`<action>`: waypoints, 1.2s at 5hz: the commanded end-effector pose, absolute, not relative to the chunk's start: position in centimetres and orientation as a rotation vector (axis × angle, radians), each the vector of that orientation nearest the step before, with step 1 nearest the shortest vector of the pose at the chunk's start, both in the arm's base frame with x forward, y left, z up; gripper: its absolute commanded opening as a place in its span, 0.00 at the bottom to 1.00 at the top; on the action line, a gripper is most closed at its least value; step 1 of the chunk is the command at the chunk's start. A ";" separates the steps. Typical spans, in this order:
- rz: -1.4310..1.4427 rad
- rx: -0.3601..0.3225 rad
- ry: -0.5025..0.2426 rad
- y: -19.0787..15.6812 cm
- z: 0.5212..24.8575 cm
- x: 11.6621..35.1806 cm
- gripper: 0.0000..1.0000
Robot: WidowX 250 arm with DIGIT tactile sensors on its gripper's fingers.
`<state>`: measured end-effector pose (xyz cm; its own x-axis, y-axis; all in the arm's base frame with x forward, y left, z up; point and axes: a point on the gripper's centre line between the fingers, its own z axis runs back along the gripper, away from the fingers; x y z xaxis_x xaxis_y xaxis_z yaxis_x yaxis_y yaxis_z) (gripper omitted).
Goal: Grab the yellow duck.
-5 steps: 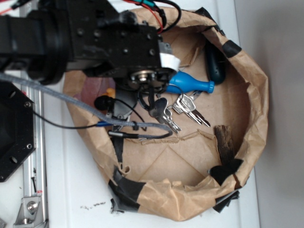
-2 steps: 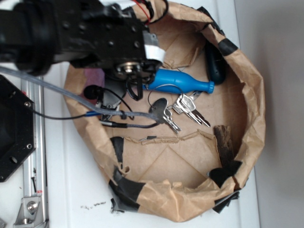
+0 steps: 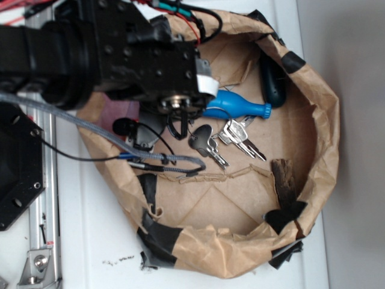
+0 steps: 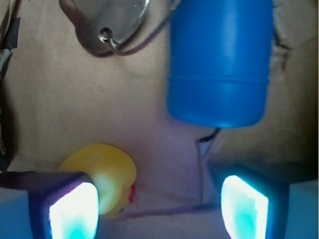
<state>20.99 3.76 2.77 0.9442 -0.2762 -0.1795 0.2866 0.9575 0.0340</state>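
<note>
The yellow duck lies on the brown paper floor in the wrist view, low on the left. It lies below and beyond my left fingertip, which covers part of it. My gripper is open, low over the floor, and the right fingertip is far from the duck. The blue bottle lies just ahead of the jaws. In the exterior view the black arm hides the duck and the jaws.
A paper bag with a rolled rim encloses everything. Inside are the blue bottle, a bunch of keys with a grey fob, a black object at the back and a dark bark piece. Cables trail below the arm.
The arm swung up and left, then came back down and right over the bottle's base. A bit of orange-yellow seen beside the arm a second ago is now covered.
</note>
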 end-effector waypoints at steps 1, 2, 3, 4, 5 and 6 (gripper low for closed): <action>-0.227 -0.009 0.235 2.1 1.4 21.6 1.00; -0.213 0.013 0.229 2.6 1.6 21.1 0.00; -0.215 0.028 0.237 2.9 1.8 20.9 0.00; -0.214 0.037 0.227 3.2 3.1 21.2 0.00; -0.213 0.078 0.192 3.7 7.0 22.2 0.00; -0.204 0.225 -0.043 2.9 12.4 25.1 0.00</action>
